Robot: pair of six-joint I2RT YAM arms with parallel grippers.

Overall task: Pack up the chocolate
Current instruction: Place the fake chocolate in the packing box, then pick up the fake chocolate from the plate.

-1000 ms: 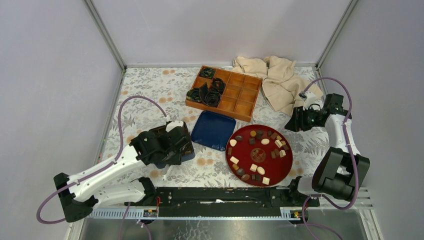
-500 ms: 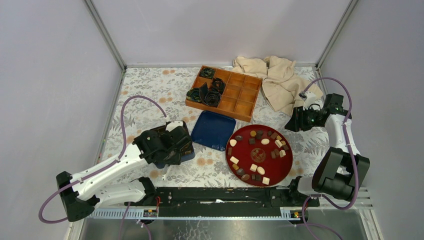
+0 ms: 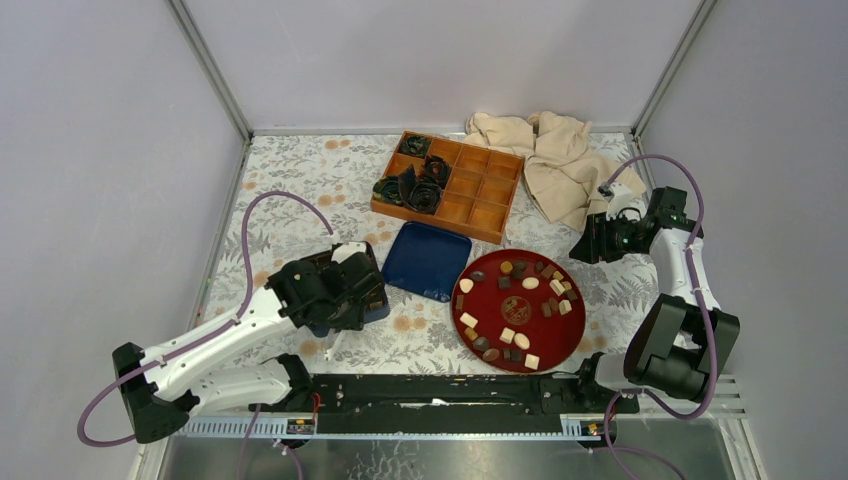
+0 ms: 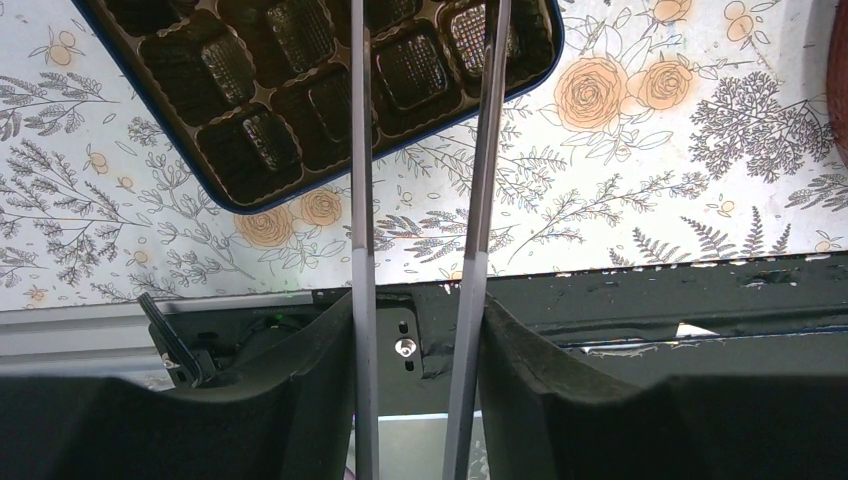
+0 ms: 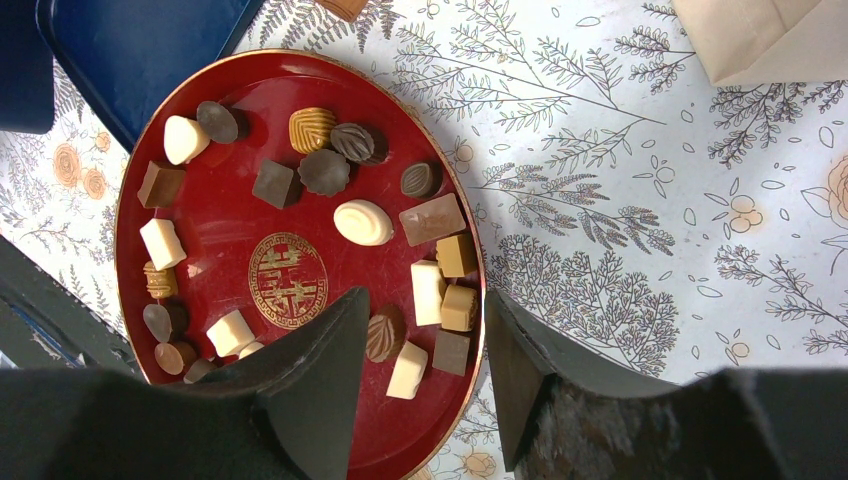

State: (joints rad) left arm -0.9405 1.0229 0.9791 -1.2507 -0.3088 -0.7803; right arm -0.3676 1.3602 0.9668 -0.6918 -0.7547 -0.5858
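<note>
The chocolate (image 3: pixel 530 283) is many small dark, brown and cream candies on a round red plate (image 3: pixel 456 300), also seen in the right wrist view (image 5: pixel 363 222). My right gripper (image 3: pixel 586 246) is open and empty, just off the plate's far right edge; in its own view (image 5: pixel 425 300) the jaws stand apart above the plate (image 5: pixel 225 235) rim. My left gripper (image 3: pixel 348 292) is shut on thin grey tweezers (image 4: pixel 362 200), whose tips reach over a blue box with an empty brown moulded insert (image 4: pixel 300 100). That box (image 3: pixel 376 312) lies left of the plate.
A wooden compartment box (image 3: pixel 480 190) with black paper cups (image 3: pixel 420 190) stands at the back. A blue lid (image 3: pixel 427 260) lies between box and plate. A beige cloth (image 3: pixel 560 160) is at the back right. A black rail (image 3: pixel 440 390) runs along the near edge.
My left arm shifted slightly forward over the blue box and is still moving slowly. The right arm has not moved.
</note>
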